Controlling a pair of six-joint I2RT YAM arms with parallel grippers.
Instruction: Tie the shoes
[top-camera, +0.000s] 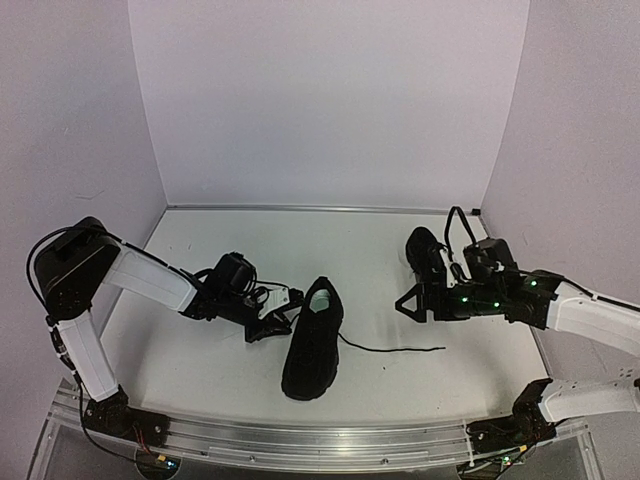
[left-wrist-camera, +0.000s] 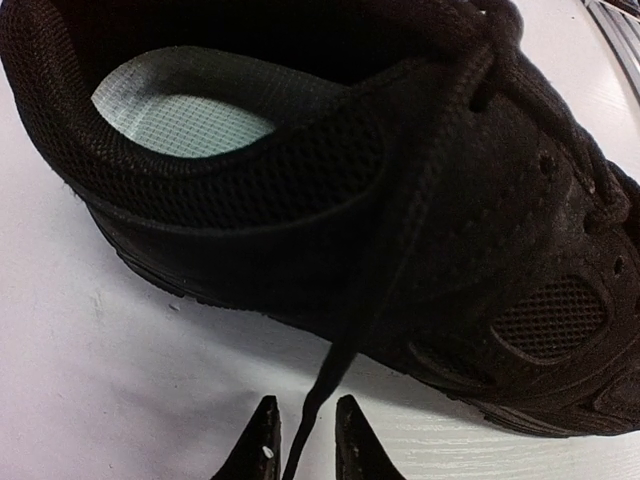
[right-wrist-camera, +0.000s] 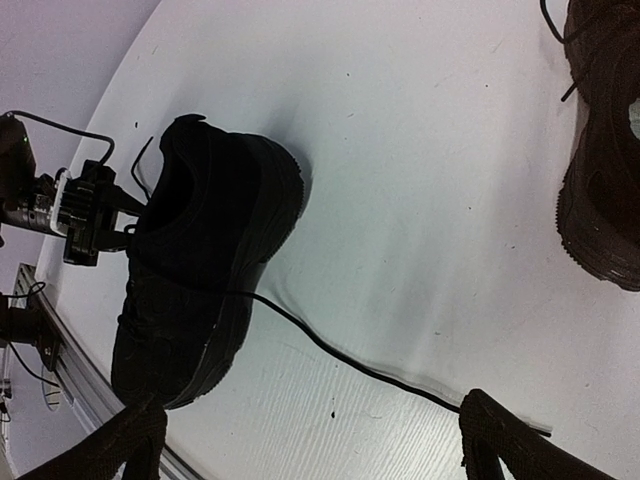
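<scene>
Shoes, both matte all-black low lace-ups, are spotted from the top on the white table (top-camera: 200, 370). The green-insole shoe (top-camera: 312, 345) is parked mid-table, and the second shoe (top-camera: 425, 250) is tucked at the far right by the right gripper (top-camera: 408, 302).

Left wrist: a thin black lace (left-wrist-camera: 318, 385) is bracketed by the left gripper (left-wrist-camera: 305, 445). Its jaws are clearly apart, and a wide gap is seen, so no firm pinch can be claimed.

Right wrist: the fingers (right-wrist-camera: 500, 440) are spread wide and nothing is held.

Risk-wise, the lace could get slipped if it's pulled before it's clamped, or the light shoe dragged.
</scene>
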